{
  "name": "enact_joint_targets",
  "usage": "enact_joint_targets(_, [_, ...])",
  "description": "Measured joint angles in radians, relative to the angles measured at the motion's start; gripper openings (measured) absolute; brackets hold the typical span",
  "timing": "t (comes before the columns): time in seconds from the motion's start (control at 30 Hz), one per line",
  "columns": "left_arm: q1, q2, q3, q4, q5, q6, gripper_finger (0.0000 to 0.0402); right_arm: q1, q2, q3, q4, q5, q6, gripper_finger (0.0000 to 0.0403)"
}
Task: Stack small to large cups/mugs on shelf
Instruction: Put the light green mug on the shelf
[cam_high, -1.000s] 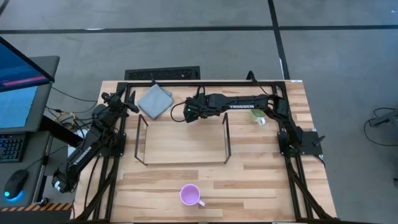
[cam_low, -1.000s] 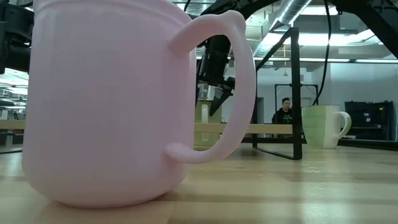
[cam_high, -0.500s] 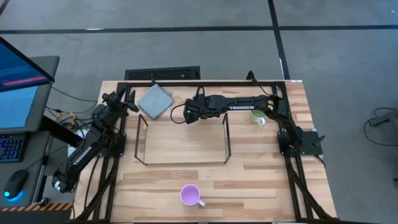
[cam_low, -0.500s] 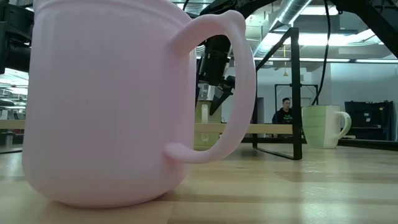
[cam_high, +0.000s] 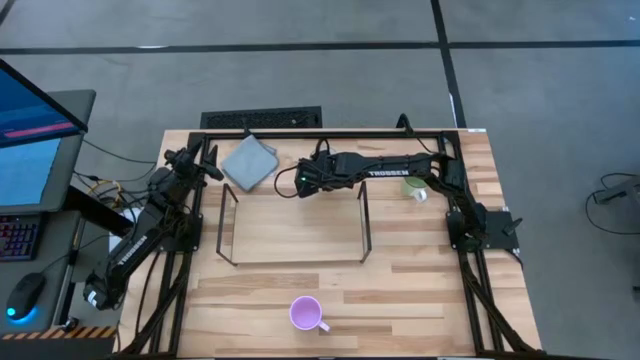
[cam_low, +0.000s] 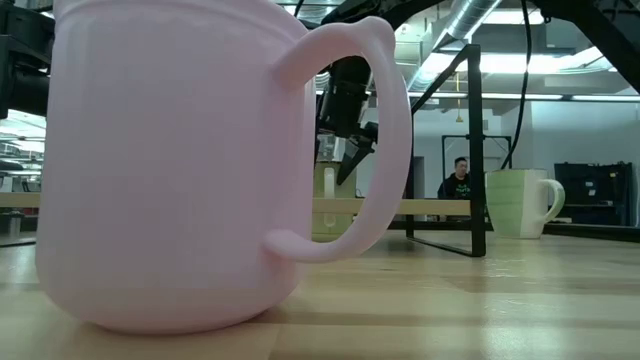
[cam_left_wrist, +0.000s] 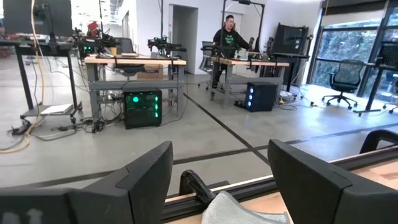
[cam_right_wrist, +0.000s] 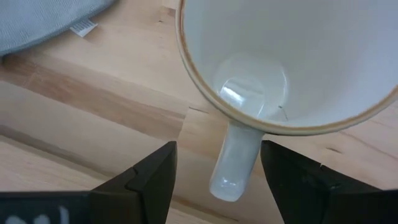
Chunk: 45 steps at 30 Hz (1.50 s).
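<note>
An olive green mug stands upright on the table just behind the dark wire shelf. My right gripper hangs open above it, pointing down, one finger on either side of the mug's handle without touching it. The low view shows this gripper above the mug. The light green mug stands at the far right. The light purple mug stands near the front edge. My left gripper is open and empty at the far left, beside the grey cloth.
A grey folded cloth lies at the far edge, left of the olive green mug. The shelf's upright ends stand just in front of my right gripper. The purple mug fills most of the low view. A person stands in the room behind.
</note>
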<state>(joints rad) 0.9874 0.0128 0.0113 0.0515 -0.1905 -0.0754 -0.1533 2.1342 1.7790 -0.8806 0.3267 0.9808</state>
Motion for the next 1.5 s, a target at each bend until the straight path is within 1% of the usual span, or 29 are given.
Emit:
enact_joint_targets(0.1, [0.0,0.0,0.0,0.0,0.0,-0.007,0.0254,0.002,0.0,0.0,0.0,0.005,0.022,0.0255])
enact_joint_targets(0.5, [0.0,0.0,0.0,0.0,0.0,-0.017,0.0254,0.002,0.0,0.0,-0.001,0.008,0.017,0.0255])
enact_joint_targets(0.63, [0.0,0.0,0.0,0.0,0.0,-0.019,0.0254,0.002,0.0,0.0,-0.008,0.008,0.017,0.0247])
enact_joint_targets(0.77, [0.0,0.0,0.0,0.0,0.0,-0.019,0.0254,0.001,0.0,0.0,-0.008,0.008,0.022,0.022])
enact_joint_targets(1.0, [0.0,0.0,0.0,0.0,0.0,-0.019,0.0254,0.001,0.0,0.0,-0.009,0.012,0.021,0.0152])
enact_joint_targets(1.17, [0.0,0.0,0.0,0.0,0.0,-0.019,0.0254,0.001,0.0,0.0,-0.01,0.013,0.013,0.0113])
enact_joint_targets(1.3, [0.0,0.0,0.0,0.0,0.0,-0.019,0.0254,0.0,0.0,0.0,-0.009,0.015,0.006,0.0094])
enact_joint_targets(1.5, [0.0,0.0,0.0,0.0,0.0,-0.019,0.0254,0.0,-0.001,0.0,-0.009,0.015,-0.037,0.0082])
